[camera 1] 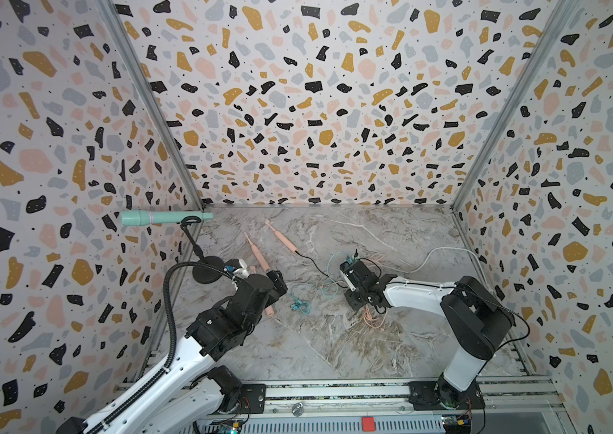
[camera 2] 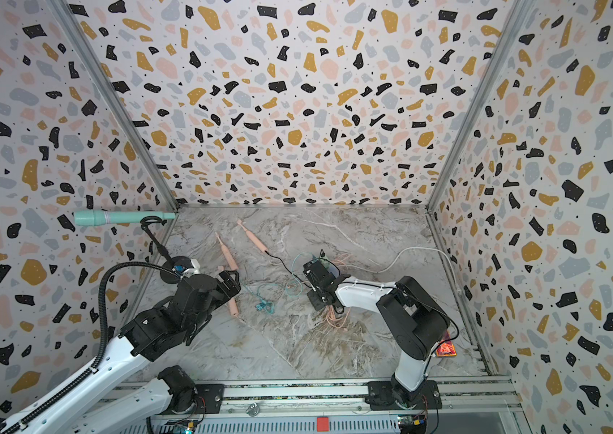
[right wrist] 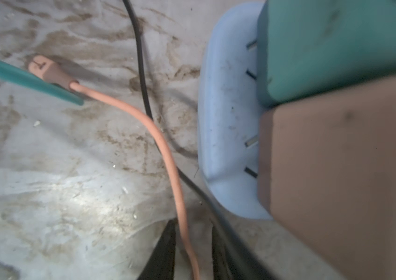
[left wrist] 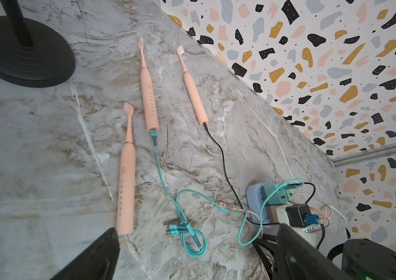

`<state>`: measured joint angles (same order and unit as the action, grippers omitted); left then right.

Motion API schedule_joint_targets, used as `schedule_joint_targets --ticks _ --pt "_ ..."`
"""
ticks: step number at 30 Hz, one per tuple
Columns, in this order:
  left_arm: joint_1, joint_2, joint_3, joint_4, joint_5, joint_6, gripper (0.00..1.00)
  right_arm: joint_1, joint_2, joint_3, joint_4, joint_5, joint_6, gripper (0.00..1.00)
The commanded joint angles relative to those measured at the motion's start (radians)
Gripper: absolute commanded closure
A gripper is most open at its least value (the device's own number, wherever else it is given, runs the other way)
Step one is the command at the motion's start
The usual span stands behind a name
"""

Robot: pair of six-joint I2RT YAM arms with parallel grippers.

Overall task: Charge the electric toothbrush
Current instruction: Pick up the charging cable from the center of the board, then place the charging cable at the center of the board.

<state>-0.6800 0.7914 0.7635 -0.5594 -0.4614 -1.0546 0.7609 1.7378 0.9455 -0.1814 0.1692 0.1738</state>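
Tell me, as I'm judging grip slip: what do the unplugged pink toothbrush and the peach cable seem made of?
Unplugged pink toothbrush: likely matte plastic, maybe soft-coated; even glare-free skin, gold-coloured ring at the neck. Peach cable: smooth rubbery or vinyl sheath; bends softly, no weave visible.

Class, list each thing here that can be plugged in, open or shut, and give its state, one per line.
Toothbrush with teal cable: plugged in.
Toothbrush with black cable: plugged in.
Third toothbrush: no cable attached.
Pink cable: plug end free, not in any toothbrush.
Teal adapter: in the power strip.
Left claw: open.
Right claw: straddling the pink cable, grip unclear.
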Motion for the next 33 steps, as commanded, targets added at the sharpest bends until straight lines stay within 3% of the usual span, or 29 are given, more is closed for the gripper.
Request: schedule_joint_targets --ticks 1,4,15,22,26,30,33 --pt "0.007 0.001 -0.009 0.013 -0.012 0.002 0.01 -0.003 -0.002 -0.015 0.015 0.036 -0.006 0.84" --pt "0.008 0.0 -0.009 0.011 -0.013 0.004 0.0 0.002 -0.024 -0.004 -0.019 0.042 -0.007 1.0" --pt "0.013 -0.013 -0.018 0.011 -0.014 0.004 0.01 0.147 -0.264 -0.043 -0.191 0.112 0.06 1.0" --pt "0.016 -0.008 -0.013 0.025 -0.001 0.007 0.0 0.177 -0.289 -0.048 -0.456 0.15 0.203 1.0" --pt "0.017 -0.009 -0.013 0.027 0.002 0.007 0.01 0.224 -0.371 -0.076 -0.487 0.148 0.279 1.0" --pt "0.017 -0.012 -0.02 0.031 0.009 0.002 0.01 0.196 -0.442 -0.091 -0.533 0.215 0.412 1.0" --pt "0.019 -0.011 -0.024 0.036 0.018 -0.001 0.0 0.204 -0.478 -0.134 -0.483 0.065 0.423 1.0"
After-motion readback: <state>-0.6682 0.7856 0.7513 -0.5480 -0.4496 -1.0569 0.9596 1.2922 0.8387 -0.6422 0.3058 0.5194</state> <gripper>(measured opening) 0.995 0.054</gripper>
